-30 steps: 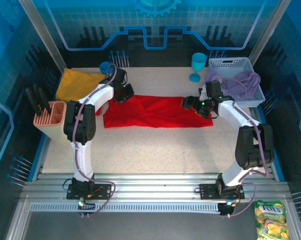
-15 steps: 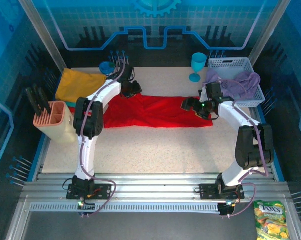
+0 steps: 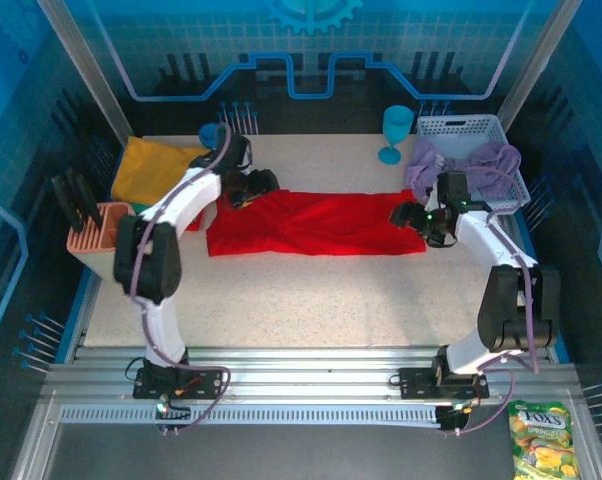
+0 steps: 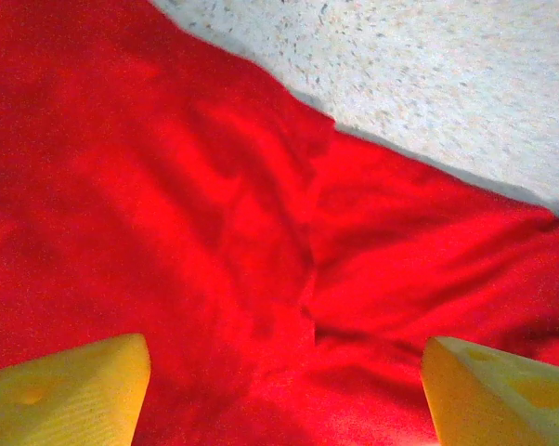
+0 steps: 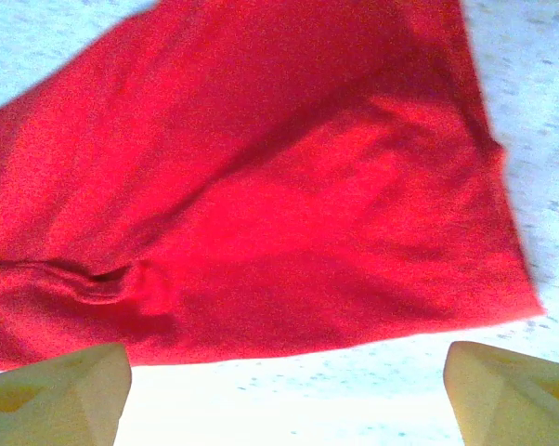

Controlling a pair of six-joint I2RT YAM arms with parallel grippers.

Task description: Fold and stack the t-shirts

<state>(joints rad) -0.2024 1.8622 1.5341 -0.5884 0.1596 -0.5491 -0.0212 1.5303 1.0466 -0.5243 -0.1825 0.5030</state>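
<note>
A pale speckled counter (image 3: 311,300) sits inside blue-lit walls. A red t-shirt (image 3: 311,222) lies stretched in a long band across the middle of the counter. A folded mustard t-shirt (image 3: 153,168) rests at the far left corner, and a lavender t-shirt (image 3: 486,162) hangs over a white basket (image 3: 451,126) at the far right. The left arm (image 3: 181,205) reaches over the red shirt's left end, its left jaws spread wide and empty above the cloth. The right arm (image 3: 481,235) bends inward, its right jaws likewise released over the shirt's right edge.
</note>
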